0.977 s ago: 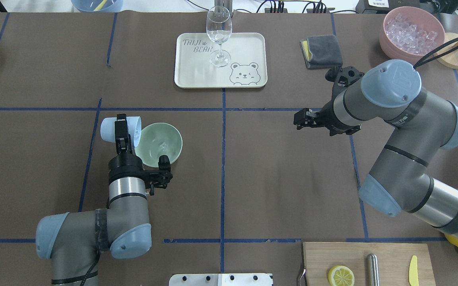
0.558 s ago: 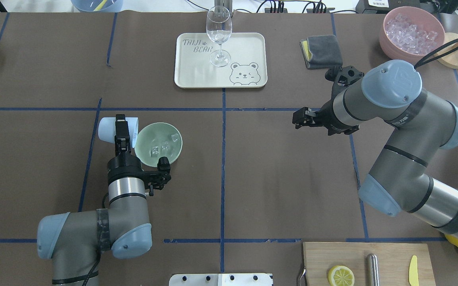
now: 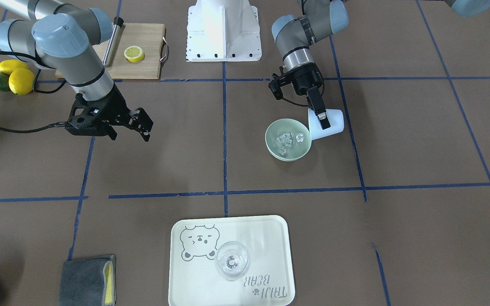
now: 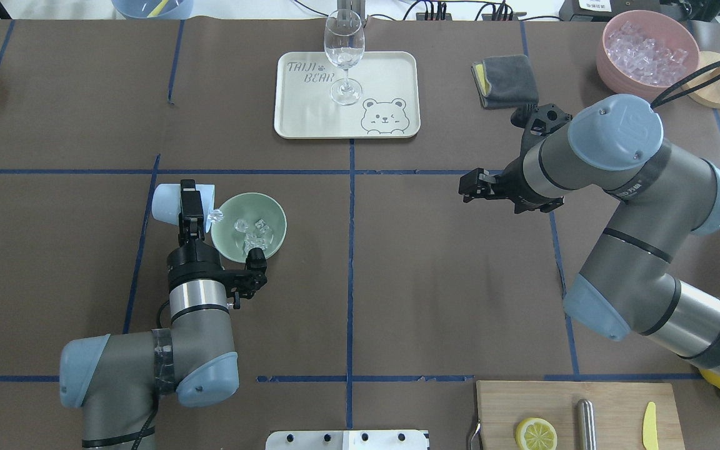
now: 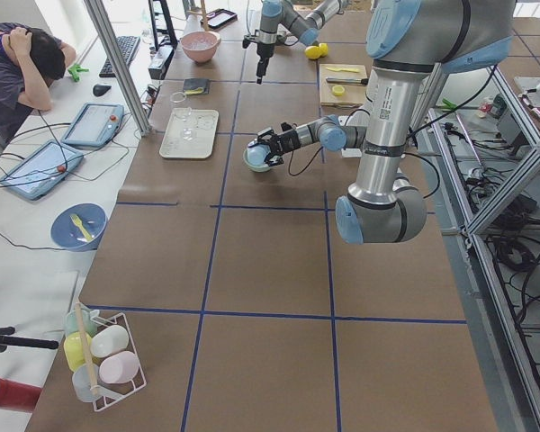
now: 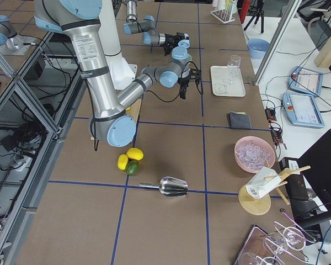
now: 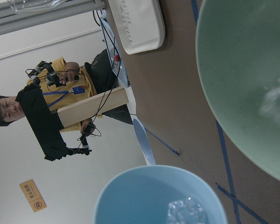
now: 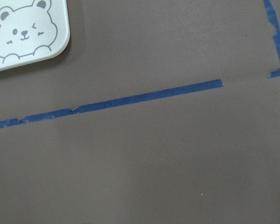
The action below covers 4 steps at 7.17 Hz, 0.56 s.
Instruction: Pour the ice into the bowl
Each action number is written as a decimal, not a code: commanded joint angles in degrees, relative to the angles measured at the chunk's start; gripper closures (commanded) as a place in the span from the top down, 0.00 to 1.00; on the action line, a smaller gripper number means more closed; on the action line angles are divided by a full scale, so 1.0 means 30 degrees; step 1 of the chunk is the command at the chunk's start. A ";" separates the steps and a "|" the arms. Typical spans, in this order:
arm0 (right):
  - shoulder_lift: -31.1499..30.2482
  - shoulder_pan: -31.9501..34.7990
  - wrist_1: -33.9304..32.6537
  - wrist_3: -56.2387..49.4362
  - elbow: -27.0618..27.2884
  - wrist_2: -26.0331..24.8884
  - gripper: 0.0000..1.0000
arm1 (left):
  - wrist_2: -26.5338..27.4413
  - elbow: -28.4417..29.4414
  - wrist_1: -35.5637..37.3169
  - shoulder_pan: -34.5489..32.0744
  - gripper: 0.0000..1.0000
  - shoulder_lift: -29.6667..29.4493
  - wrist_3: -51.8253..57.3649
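Note:
The mint-green bowl (image 4: pixel 274 215) (image 3: pixel 302 149) stands left of the table's centre and fills the right of the left wrist view (image 7: pixel 242 84). Several clear ice cubes (image 4: pixel 254 232) (image 3: pixel 284 139) lie in it. My left gripper (image 4: pixel 189 203) (image 3: pixel 322 120) is shut on a light blue cup (image 4: pixel 166 204) (image 3: pixel 332 123), which lies tipped on its side with its mouth at the bowl's rim. One cube (image 4: pixel 215 215) is at the cup's lip, and one cube (image 7: pixel 186 212) shows inside the cup (image 7: pixel 144 196). My right gripper (image 4: pixel 467 186) (image 3: pixel 143 126) is open and empty, far to the bowl's right.
A cream tray (image 4: pixel 310 115) with a wine glass (image 4: pixel 344 56) stands at the back. A grey cloth (image 4: pixel 505 80) and a pink container (image 4: pixel 607 70) full of ice are at the back right. A cutting board (image 4: pixel 616 400) with a lemon slice lies at the front right.
The cup has shifted a little left and tipped further. More ice cubes have dropped into the bowl. The right arm has barely moved.

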 commanded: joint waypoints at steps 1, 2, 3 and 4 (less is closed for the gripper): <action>0.0050 0.0000 0.0007 0.0296 0.0079 0.0061 1.00 | 0.0650 -0.0012 0.0765 -0.0006 0.00 0.0045 0.0000; 0.0050 0.0000 0.0007 0.0327 0.0079 0.0062 1.00 | 0.0627 -0.0012 0.1290 0.0051 0.00 0.0017 0.0000; 0.0050 0.0000 0.0007 0.0327 0.0079 0.0062 1.00 | 0.0626 -0.0012 0.1382 0.0052 0.00 -0.0042 0.0000; 0.0108 -0.0029 0.0007 0.0356 0.0079 0.0033 1.00 | 0.0626 -0.0012 0.1383 0.0052 0.00 -0.0100 -0.0058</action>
